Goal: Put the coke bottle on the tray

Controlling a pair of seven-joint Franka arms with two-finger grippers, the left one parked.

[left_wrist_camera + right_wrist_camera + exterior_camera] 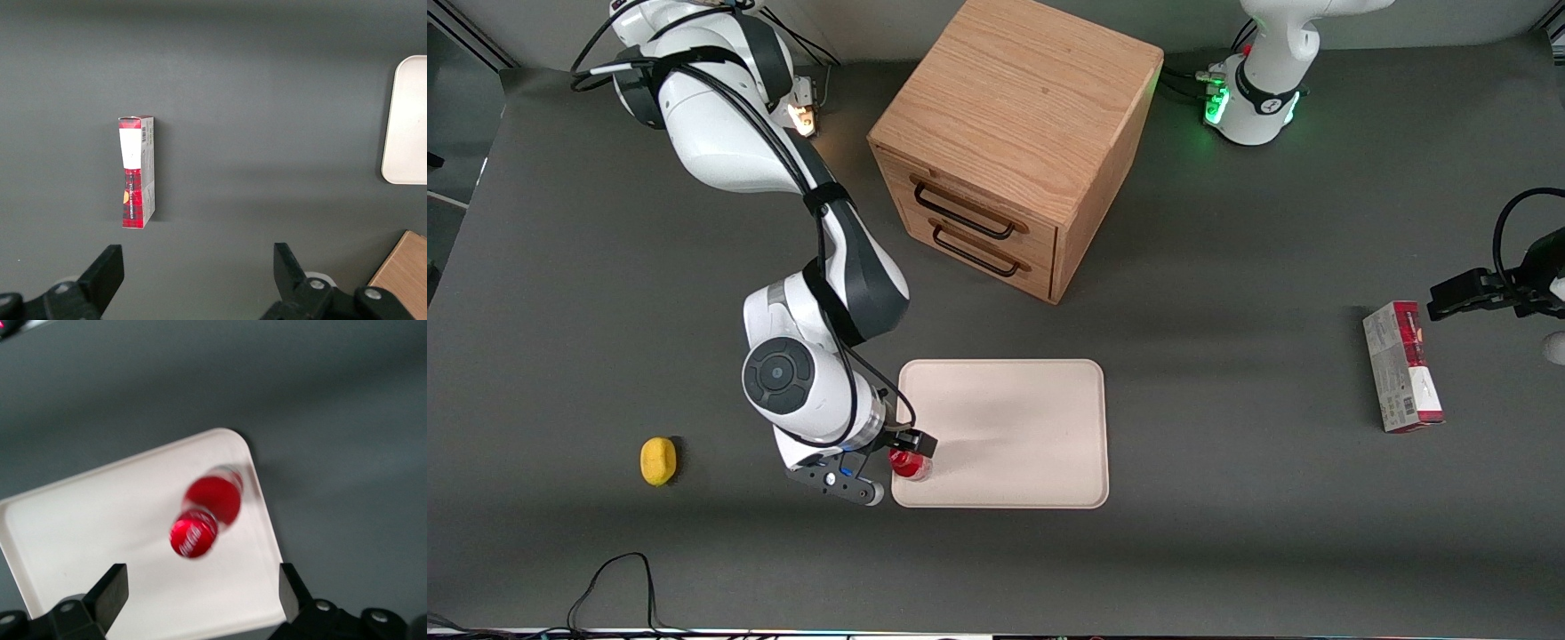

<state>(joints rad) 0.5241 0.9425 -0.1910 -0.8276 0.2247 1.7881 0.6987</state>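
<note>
The coke bottle [910, 463] stood on the tray [1014, 427], in the corner nearest the front camera at the working arm's end, close to the rim. In the right wrist view the coke bottle [203, 517] showed its red cap with white script facing the camera and its red body below, and it looked slightly tilted relative to the camera axis; whether it truly leaned could not be told. The cream-white tray [80, 533] lay flat on the dark grey counter [1227, 533].

The gripper [876, 467] hung above that tray corner, over the bottle. Its fingers [110, 593] were spread wide, one on each side of the bottle with clear space between each and the cap. It held nothing.

The wooden two-drawer box [1014, 142] sat farther from the front camera than the tray, both drawers shut, its dark handles facing the tray at an angle. A small yellow object [658, 460] lay on the counter toward the working arm's end, well apart from the tray. A red-and-grey carton [1402, 366] lay on its side toward the parked arm's end. The same carton [137, 172] appeared in the left wrist view, alone on bare counter, with a tray edge [407, 120] visible.
</note>
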